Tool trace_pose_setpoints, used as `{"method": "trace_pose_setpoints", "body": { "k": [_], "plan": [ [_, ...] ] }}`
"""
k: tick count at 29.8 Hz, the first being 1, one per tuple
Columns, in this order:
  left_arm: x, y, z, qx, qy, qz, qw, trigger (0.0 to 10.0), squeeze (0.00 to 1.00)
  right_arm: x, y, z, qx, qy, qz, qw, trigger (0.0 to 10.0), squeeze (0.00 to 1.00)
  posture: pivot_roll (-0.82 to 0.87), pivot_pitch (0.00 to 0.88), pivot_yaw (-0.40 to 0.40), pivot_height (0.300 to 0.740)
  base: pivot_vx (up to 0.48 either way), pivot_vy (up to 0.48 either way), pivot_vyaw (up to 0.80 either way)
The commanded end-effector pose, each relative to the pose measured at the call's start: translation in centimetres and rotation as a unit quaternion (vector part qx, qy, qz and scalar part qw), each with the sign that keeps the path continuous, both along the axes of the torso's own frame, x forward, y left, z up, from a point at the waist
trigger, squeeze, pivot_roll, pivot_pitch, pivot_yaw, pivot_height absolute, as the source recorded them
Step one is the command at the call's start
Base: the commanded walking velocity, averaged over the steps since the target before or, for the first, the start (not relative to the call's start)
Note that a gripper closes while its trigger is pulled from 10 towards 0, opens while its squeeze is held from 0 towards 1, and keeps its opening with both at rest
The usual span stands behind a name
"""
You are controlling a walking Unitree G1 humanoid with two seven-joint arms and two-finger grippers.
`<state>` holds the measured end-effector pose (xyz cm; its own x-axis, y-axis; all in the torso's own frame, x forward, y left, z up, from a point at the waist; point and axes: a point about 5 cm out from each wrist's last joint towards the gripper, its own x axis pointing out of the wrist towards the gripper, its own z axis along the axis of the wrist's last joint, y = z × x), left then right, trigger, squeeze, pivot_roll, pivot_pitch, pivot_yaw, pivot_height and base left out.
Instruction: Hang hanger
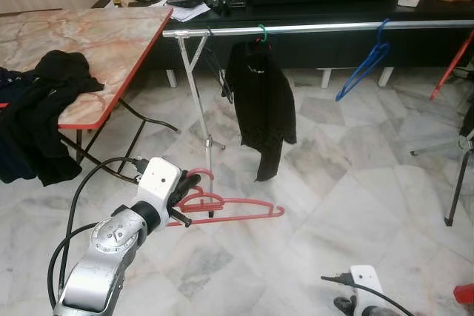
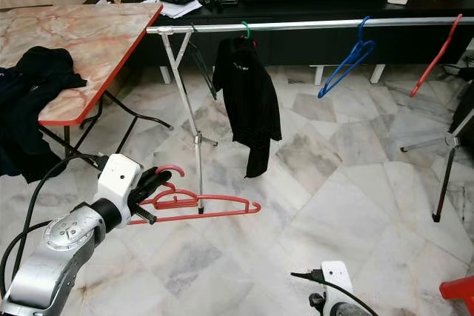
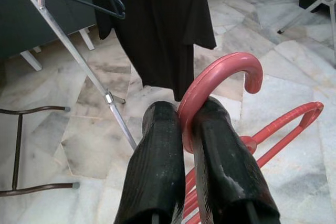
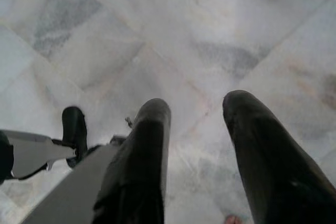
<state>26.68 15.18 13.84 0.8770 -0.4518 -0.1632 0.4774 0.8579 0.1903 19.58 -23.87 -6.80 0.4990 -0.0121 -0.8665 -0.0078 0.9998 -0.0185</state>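
Pinching red hanger (image 1: 222,206) by its hook, left claw (image 1: 185,186) shut; rail (image 1: 333,27) far ahead, lying left-right; right claw (image 4: 197,145) open, moving.

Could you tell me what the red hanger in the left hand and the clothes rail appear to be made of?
Red hanger: probably plastic; smooth, glossy, uniformly coloured, thick rounded hook. The left hand is shut on it. Clothes rail: looks like metal tubing, silvery with bright reflections.

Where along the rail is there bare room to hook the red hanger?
The rail is bare between the black garment and the blue hanger, and between blue and the far red hanger. It is crowded left of the garment. The left gripper clamps the red hanger.
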Motion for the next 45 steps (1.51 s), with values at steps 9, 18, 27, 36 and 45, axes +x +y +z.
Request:
{"method": "trace_pose_setpoints", "body": {
  "k": [9,18,27,36,45],
  "plan": [
    [-0.5,-1.0,-0.3,0.034,0.027,-0.067,0.997,10.0,0.00,3.1,2.5,1.5,-0.027,-0.032,0.216,0.975,10.0,0.00,-0.08,0.055,0.054,0.740,0.000,0.000,0.00],
    [-1.1,-2.3,-1.3,0.074,0.060,-0.147,0.985,10.0,0.00,3.4,0.5,3.7,-0.034,-0.046,0.451,0.891,10.0,0.00,-0.09,0.058,0.055,0.740,0.000,0.000,0.00],
    [-1.1,-2.8,-1.7,0.099,0.069,-0.174,0.977,10.0,0.00,5.4,2.2,6.0,0.012,-0.080,0.523,0.848,10.0,0.00,-0.09,0.055,0.057,0.740,0.000,0.000,0.00],
    [-1.2,-3.3,-1.7,0.095,0.071,-0.187,0.975,10.0,0.00,5.1,3.2,7.5,0.099,-0.077,0.581,0.804,10.0,0.00,-0.10,0.052,0.053,0.740,0.000,0.000,0.00],
    [-1.2,-3.4,-1.7,0.093,0.070,-0.191,0.975,10.0,0.00,4.5,3.1,7.4,0.109,-0.055,0.595,0.794,10.0,0.00,-0.10,0.046,0.049,0.740,0.000,0.000,0.00]
  ]
}}
